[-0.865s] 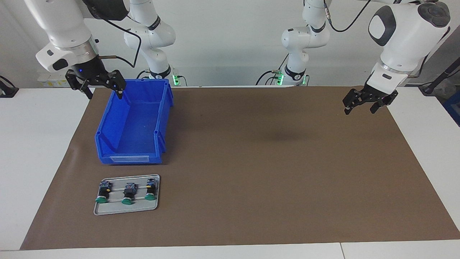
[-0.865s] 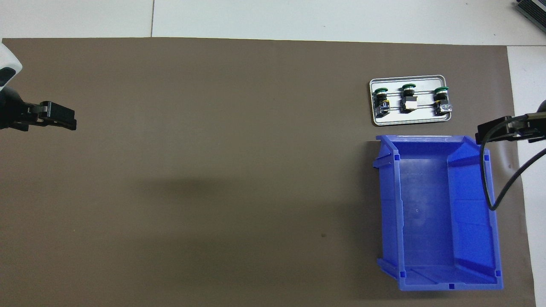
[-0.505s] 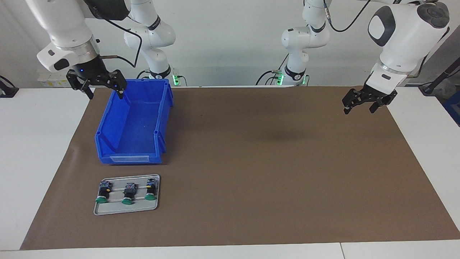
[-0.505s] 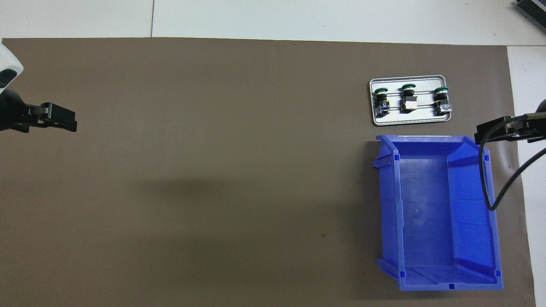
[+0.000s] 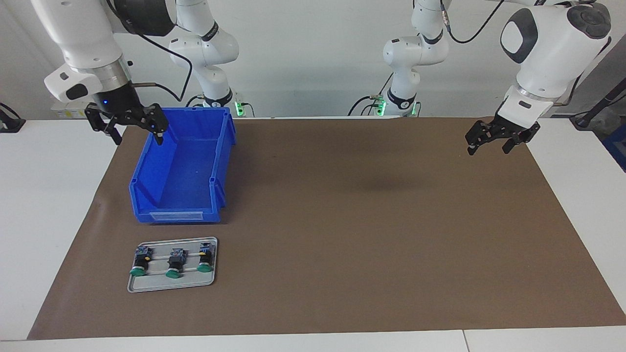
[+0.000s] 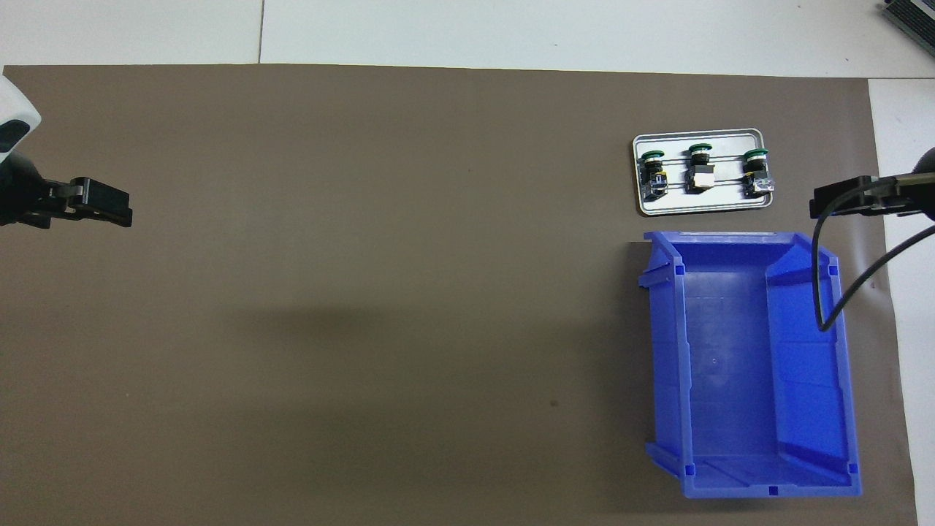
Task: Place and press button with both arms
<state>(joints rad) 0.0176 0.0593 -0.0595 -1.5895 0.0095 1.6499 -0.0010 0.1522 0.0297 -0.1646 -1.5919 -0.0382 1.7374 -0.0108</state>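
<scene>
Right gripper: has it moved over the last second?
Yes. The right gripper has shifted off the blue bin's corner rim toward the metal tray's side of the table; in the overhead view it now sits higher, beside the metal tray.

Overhead view: both arms cut off by the frame edges; only the left hand [image 6: 109, 208] and the right hand [image 6: 840, 201] show, each side-on. A dark object [image 6: 909, 18] at the top corner is clipped, identity unclear. Facing view: right arm's upper links run out of the top edge. Buttons [image 5: 172, 261] on the tray [image 5: 146, 286]: terminal markings too small to read.
</scene>
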